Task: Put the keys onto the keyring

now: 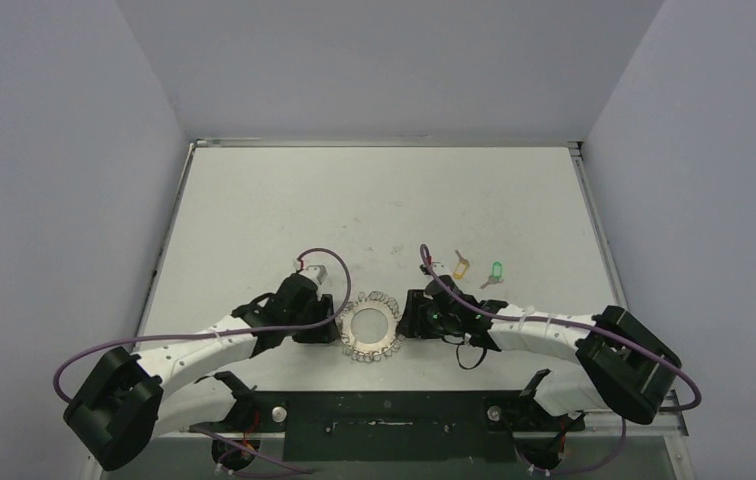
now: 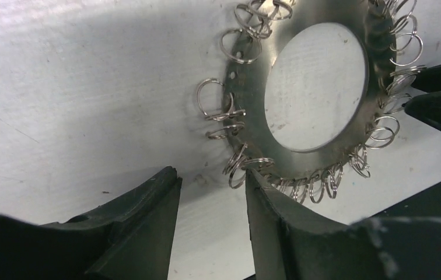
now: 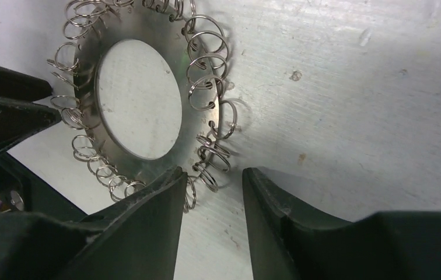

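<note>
From above, you see the round flat silvery metal keyring (image 1: 370,328) lying on the white table (image 1: 284,210) between your grippers. The left gripper (image 1: 332,326) sits at its left edge and the right gripper (image 1: 406,318) at its right. The tiny yellow-headed key (image 1: 461,266) and green-headed key (image 1: 495,272) lie just beyond the right gripper, off to its right, so your right arm is nearer.

On the left wrist, the jaws stand apart and empty, with the keyring's fringe just ahead.

On the right wrist, the jaws stand apart holding nothing, and one wire loop (image 3: 209,175) pokes into the gap.
</note>
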Tool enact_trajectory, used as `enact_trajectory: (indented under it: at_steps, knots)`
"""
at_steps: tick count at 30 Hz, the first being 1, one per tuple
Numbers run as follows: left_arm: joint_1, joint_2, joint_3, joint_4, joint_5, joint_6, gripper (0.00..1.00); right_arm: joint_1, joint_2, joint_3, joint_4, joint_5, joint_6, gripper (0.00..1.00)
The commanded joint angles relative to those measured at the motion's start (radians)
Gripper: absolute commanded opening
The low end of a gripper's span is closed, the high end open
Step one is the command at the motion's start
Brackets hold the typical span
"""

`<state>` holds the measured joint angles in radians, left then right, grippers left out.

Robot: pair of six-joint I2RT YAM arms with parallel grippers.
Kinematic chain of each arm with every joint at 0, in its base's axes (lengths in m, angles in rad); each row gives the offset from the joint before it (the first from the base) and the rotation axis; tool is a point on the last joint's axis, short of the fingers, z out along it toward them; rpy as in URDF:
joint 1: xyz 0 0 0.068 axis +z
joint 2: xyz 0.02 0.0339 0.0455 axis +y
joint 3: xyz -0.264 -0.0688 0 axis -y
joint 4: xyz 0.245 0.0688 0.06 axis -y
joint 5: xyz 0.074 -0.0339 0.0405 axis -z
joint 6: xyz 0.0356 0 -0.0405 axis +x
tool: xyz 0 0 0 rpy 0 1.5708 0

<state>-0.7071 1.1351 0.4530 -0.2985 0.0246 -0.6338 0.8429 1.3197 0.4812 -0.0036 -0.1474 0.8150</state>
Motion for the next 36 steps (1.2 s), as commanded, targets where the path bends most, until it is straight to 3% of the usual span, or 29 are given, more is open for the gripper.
enact_trajectory:
  at_steps: [1, 7, 16, 18, 25, 30, 36]
  knots:
    - [0.005, -0.043, -0.085, 0.118, 0.063, -0.117, 0.42, 0.004, 0.044, 0.008, 0.127, -0.057, 0.009, 0.36]
    - [0.023, 0.052, -0.041, 0.174, 0.080, -0.098, 0.31, 0.043, 0.013, -0.044, 0.151, -0.054, 0.062, 0.22]
    - [0.099, 0.209, 0.099, 0.181, 0.095, 0.039, 0.25, 0.172, -0.015, -0.095, 0.196, 0.002, 0.171, 0.20]
    - [0.109, 0.225, 0.124, 0.164, 0.082, 0.068, 0.27, 0.175, -0.030, -0.103, 0.199, 0.005, 0.178, 0.25]
    - [0.108, 0.164, 0.143, 0.063, 0.062, 0.109, 0.49, 0.173, -0.164, -0.048, 0.016, 0.103, 0.123, 0.62]
    - [0.096, 0.051, 0.079, 0.053, 0.100, 0.052, 0.50, 0.153, -0.198, -0.016, -0.086, 0.137, 0.076, 0.65]
    - [0.009, -0.043, 0.048, 0.064, 0.112, -0.043, 0.46, 0.118, -0.156, -0.007, -0.061, 0.108, 0.052, 0.61]
